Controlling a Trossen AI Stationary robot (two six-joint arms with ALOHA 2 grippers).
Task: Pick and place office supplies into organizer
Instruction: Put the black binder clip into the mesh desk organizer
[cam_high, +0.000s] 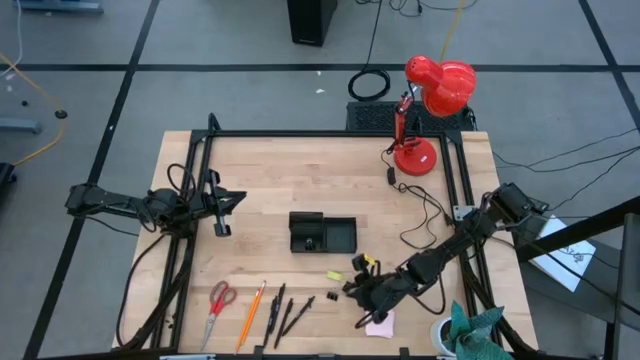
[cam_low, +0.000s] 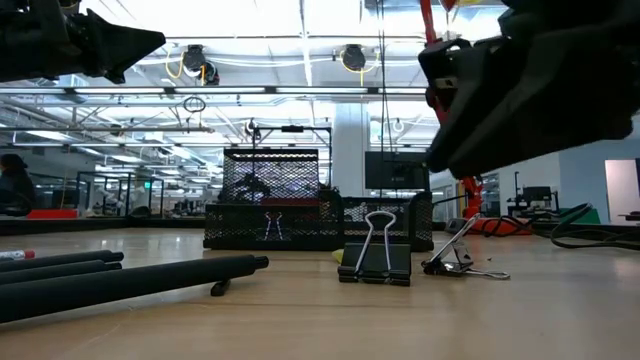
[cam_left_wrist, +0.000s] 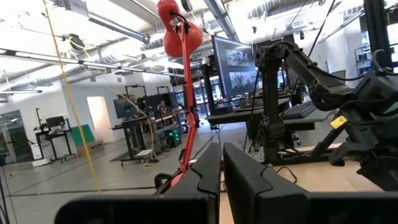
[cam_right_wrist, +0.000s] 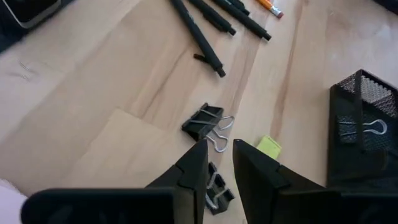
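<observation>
Black mesh organizer (cam_high: 322, 233) at table centre, binder clip (cam_right_wrist: 202, 121) at its five o'clock, second clip (cam_right_wrist: 216, 186) under the right gripper (cam_right_wrist: 217, 163), fingers a narrow gap apart, holding nothing, yellow-green piece (cam_right_wrist: 268, 147) beside, pens (cam_high: 283, 311), pencil (cam_high: 251, 313), scissors (cam_high: 218, 303) toward seven o'clock, left gripper (cam_left_wrist: 221, 163) nearly closed at nine o'clock.

wooden table (cam_high: 300, 170), items on top
organizer (cam_high: 322, 233), lamp (cam_high: 428, 110), scissors (cam_high: 217, 305), pencil (cam_high: 250, 313), pens (cam_high: 284, 311), clips (cam_high: 331, 297), pink note pad (cam_high: 380, 325).
</observation>
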